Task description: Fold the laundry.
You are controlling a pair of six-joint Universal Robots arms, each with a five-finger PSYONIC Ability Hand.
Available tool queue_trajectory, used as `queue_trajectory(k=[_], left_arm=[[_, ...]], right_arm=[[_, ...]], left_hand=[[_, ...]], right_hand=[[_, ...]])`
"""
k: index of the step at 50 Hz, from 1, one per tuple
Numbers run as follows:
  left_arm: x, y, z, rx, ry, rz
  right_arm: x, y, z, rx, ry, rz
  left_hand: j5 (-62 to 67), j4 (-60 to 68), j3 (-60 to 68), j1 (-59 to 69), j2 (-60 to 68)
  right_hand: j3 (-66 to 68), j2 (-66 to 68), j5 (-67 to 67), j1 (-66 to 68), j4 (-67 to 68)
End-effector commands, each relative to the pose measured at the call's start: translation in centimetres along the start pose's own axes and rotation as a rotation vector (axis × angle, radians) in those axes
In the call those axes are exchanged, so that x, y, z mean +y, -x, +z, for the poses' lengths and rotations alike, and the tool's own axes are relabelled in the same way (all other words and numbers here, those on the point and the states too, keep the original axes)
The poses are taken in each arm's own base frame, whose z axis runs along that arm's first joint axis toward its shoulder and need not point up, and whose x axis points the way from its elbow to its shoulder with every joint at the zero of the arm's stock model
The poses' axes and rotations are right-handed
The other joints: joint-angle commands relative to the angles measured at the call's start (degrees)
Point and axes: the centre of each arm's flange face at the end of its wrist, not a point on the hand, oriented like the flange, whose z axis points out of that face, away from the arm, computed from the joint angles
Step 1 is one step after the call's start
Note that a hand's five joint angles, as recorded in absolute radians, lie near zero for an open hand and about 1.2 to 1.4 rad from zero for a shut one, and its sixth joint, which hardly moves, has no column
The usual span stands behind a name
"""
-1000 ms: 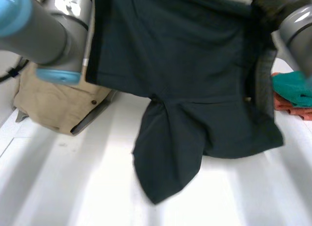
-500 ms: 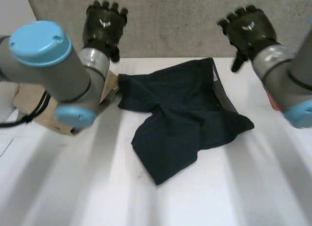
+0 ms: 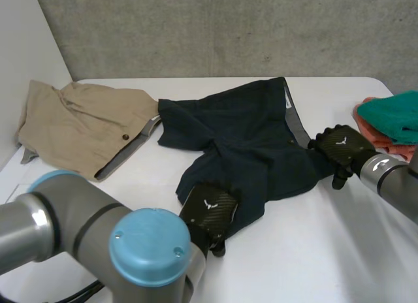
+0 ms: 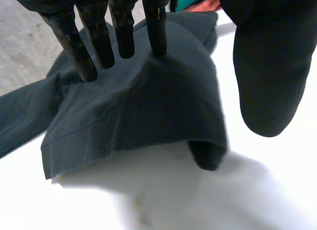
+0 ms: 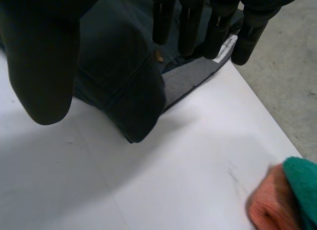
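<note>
Dark navy shorts (image 3: 241, 136) lie crumpled in the middle of the white table (image 3: 326, 251), with one leg pointing toward the near edge. My left hand (image 3: 208, 211) rests at that leg's hem. In the left wrist view its straight fingers (image 4: 99, 36) touch the top of the dark cloth (image 4: 133, 116), the thumb standing apart, so the hand is open. My right hand (image 3: 339, 149) is at the shorts' right waist corner. Its fingers (image 5: 190, 22) are straight over the cloth (image 5: 124, 81) near the grey inner waistband (image 5: 193, 74), thumb apart, holding nothing.
Tan shorts (image 3: 78, 123) lie at the back left beside a white wall. A teal cloth (image 3: 392, 117) sits on an orange one (image 3: 375, 138) at the right edge, also seen past my right hand as teal cloth (image 5: 302, 185). A grey wall runs behind the table.
The shorts, first held up before the camera, were dropped onto the table. Both hands opened high at the back, then came down onto the shorts: left at the near hem, right at the waist corner.
</note>
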Motion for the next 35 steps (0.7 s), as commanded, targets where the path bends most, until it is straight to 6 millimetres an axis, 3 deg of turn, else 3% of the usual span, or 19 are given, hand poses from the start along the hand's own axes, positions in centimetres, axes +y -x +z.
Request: queue_trajectory(k=[1,2,3,5,8,9,12,15,19,20,23,27,30,35], left_arm=[[0.2,0.0,2.3,-0.061,-0.062,0.036],[0.4,-0.1,2.5,-0.063,-0.061,0.047],[0.8,-0.2,2.8,-0.062,-0.055,0.068],[1.1,-0.3,3.1,-0.062,-0.050,0.092],[1.7,-0.5,3.5,-0.060,-0.042,0.129],[1.9,-0.5,3.8,-0.064,-0.046,0.144],[1.7,-0.2,4.0,-0.077,-0.065,0.164],[1.2,0.5,4.2,-0.103,-0.084,0.171],[-2.7,3.0,3.0,-0.176,-0.181,0.161],[-4.4,4.2,2.2,-0.210,-0.222,0.160],[-6.3,5.4,1.1,-0.241,-0.268,0.167],[-9.9,7.0,-2.1,-0.283,-0.361,0.166],[-10.5,7.5,-3.8,-0.287,-0.356,0.183],[-9.9,7.9,-8.3,-0.224,-0.225,0.245]], right_arm=[[1.3,0.8,1.7,-0.006,-0.014,-0.008],[1.4,0.8,1.9,-0.002,-0.018,-0.009],[1.3,0.6,2.2,0.009,-0.032,-0.012],[1.2,0.4,2.4,0.024,-0.046,-0.022],[1.0,0.1,2.3,0.040,-0.056,-0.030],[1.0,0.1,2.3,0.042,-0.054,-0.031],[0.9,-0.3,2.0,0.062,-0.042,-0.040],[0.5,-0.7,1.5,0.080,-0.039,-0.041],[-0.9,-1.6,-0.3,0.108,-0.018,-0.034],[-1.7,-2.0,-1.3,0.113,-0.007,-0.038],[-2.8,-2.4,-3.2,0.108,0.026,-0.034],[-5.0,-3.0,-6.5,0.114,0.062,-0.032],[-6.2,-3.1,-8.7,0.110,0.092,-0.037],[-7.1,-3.3,-14.5,0.086,0.218,-0.129]], left_hand=[[4.91,5.02,5.29,5.31,5.12],[5.07,5.18,5.46,5.48,5.29],[6.74,6.85,7.13,7.14,6.96],[11.27,11.39,11.66,11.68,11.49],[25.39,25.50,25.78,25.80,25.61],[39.08,39.19,39.47,39.49,39.30],[59.64,59.75,60.02,60.04,59.86],[60.06,60.17,60.44,60.46,60.27],[60.06,60.17,60.44,60.46,60.27],[60.06,60.17,60.44,60.46,60.27],[60.06,60.17,60.44,60.46,60.27],[60.06,60.17,60.44,60.46,60.27],[60.06,60.17,60.44,60.46,60.27],[60.06,60.17,60.44,60.46,60.27]], right_hand=[[15.91,16.19,15.56,15.95,15.87],[20.94,21.23,20.59,20.99,20.91],[37.98,38.26,37.63,38.03,37.94],[56.38,56.66,56.03,56.43,56.34],[58.78,59.07,58.43,58.83,58.75],[58.78,59.07,58.43,58.83,58.75],[58.78,59.07,58.43,58.83,58.75],[58.78,59.07,58.43,58.83,58.75],[58.78,59.07,58.43,58.83,58.75],[58.78,59.07,58.43,58.83,58.75],[58.78,59.07,58.43,58.83,58.75],[58.78,59.07,58.43,58.83,58.75],[58.78,59.07,58.43,58.83,58.75],[58.78,59.07,58.43,58.83,58.75]])
